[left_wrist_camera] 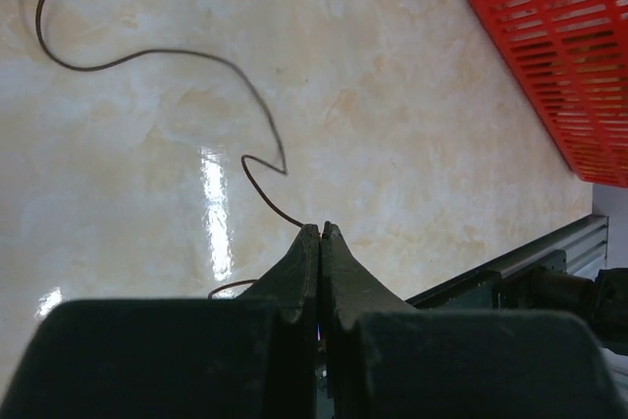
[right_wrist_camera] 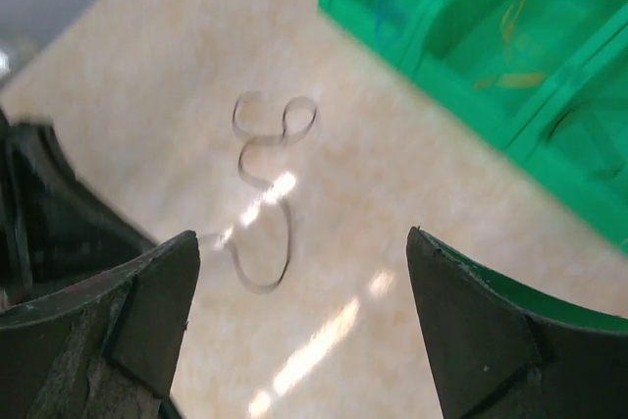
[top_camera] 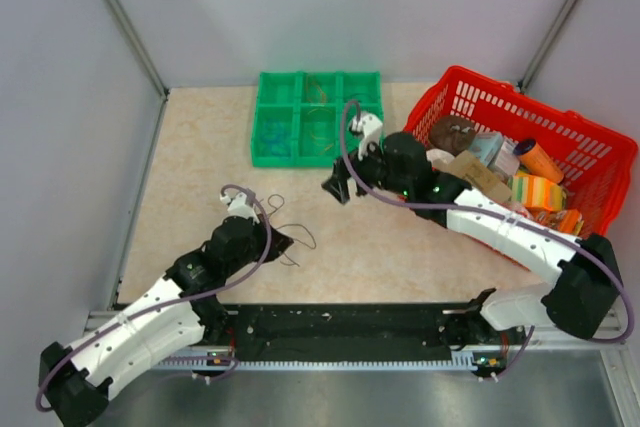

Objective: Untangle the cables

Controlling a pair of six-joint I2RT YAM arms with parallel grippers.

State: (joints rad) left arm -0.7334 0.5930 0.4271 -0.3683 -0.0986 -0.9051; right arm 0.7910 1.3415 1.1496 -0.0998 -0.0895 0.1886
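— Brown-black and thread-thin, the dark cable (left_wrist_camera: 167, 54) snakes across the table (top_camera: 400, 247). We see one end meeting the tips of the left gripper (left_wrist_camera: 321, 228), whose jaws are pressed together on it.

— And the right gripper (right_wrist_camera: 302, 235)?

— Spread wide and empty, hovering near the green tray (top_camera: 320, 75), where an orange strand (right_wrist_camera: 517, 77) lies. We judge sorting is under way; next, this strand needs carrying to a compartment without snagging its loops.
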